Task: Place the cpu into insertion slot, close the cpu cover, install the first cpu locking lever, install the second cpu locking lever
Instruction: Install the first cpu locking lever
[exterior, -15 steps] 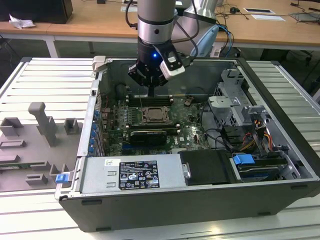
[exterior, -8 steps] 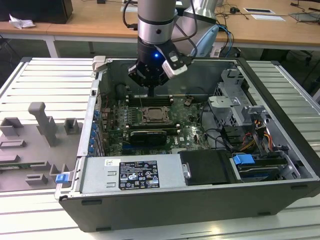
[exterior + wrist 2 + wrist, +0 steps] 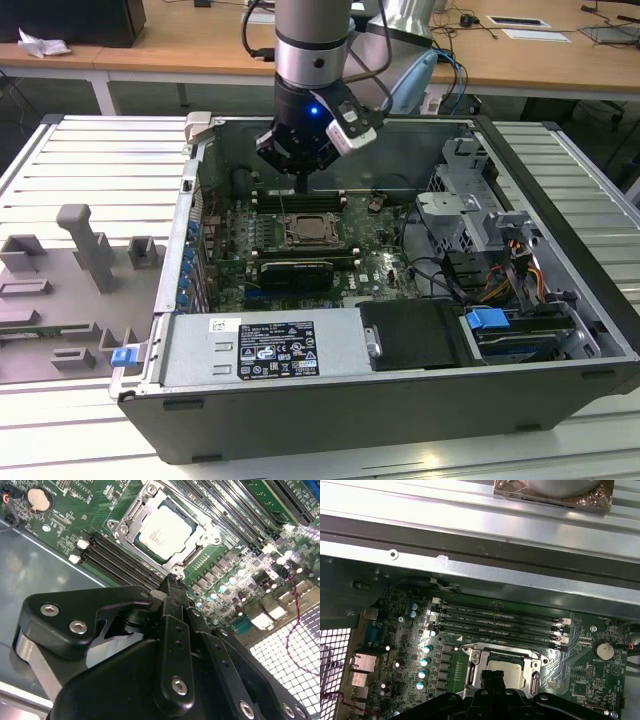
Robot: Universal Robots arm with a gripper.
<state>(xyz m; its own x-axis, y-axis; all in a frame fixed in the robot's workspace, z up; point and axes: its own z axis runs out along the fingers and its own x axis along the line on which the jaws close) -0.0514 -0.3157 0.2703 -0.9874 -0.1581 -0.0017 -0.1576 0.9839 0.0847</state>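
A: Green circuit board fills the middle of the open computer case [image 3: 400, 400] in the exterior view. What is the arm doing there?

B: The gripper [image 3: 302, 182] hangs in the upper centre of the frame, just above the long black memory slots [image 3: 300, 198]. Below it, near the frame's centre, sits the insertion slot [image 3: 309, 231] with the pale cpu [image 3: 311, 230] in it. A grey fixture tray [image 3: 70, 290] lies at the frame's left, outside the case.

A: And the second wrist view?

B: The cpu [image 3: 164, 530] lies flat inside the insertion slot [image 3: 197, 542] in the upper centre. The cpu cover [image 3: 131, 517] frames it, its window over the chip. The gripper [image 3: 171, 582] tapers to a narrow black tip just below the slot; the fingers look pressed together, with nothing between them. A coin battery [image 3: 38, 499] sits at upper left.

A: The first wrist view?

B: The cpu [image 3: 506, 666] shows at lower centre, partly hidden by the gripper [image 3: 491, 676]. The memory slots [image 3: 497, 622] run across the middle, and the case's grey metal wall [image 3: 480, 570] crosses above them.
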